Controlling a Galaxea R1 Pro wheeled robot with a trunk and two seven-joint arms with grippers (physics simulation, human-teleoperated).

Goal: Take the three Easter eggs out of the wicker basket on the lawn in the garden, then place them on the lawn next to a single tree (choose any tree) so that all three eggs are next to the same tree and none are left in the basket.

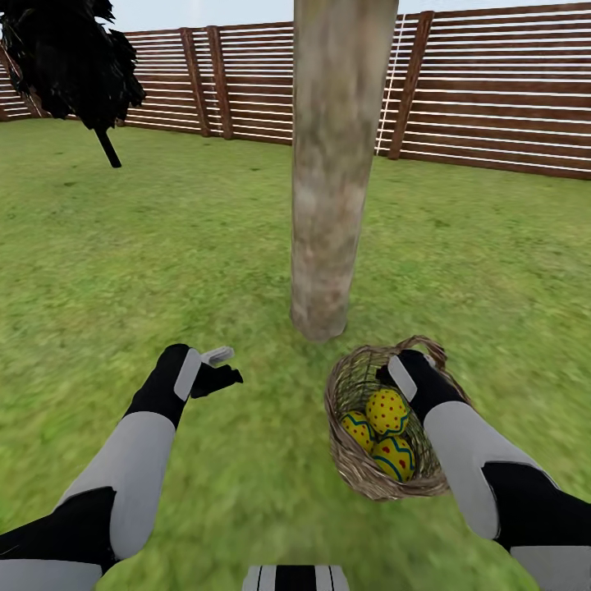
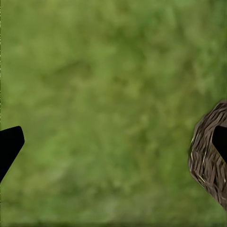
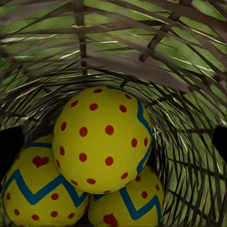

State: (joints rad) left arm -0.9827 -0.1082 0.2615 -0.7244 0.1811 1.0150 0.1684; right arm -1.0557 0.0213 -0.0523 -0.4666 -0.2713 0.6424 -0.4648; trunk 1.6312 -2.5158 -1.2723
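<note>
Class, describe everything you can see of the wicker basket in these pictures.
The wicker basket is brown, woven of thin twigs with open gaps, round, with a loop handle at its far rim. It stands upright, just in front of the tree on the lawn. Three yellow Easter eggs with red dots and blue zigzags lie inside. The right gripper reaches into its mouth.

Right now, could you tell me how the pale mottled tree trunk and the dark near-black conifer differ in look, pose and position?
The pale grey-brown mottled tree trunk stands upright just beyond the brown wicker basket; the dark near-black conifer is far back, close to the slatted wooden fence. The trunk is thick and pale, while the conifer's stem is thin, black and leaning. The conifer's foliage shows; the trunk's crown is out of frame. Both rise from the green lawn.
</note>
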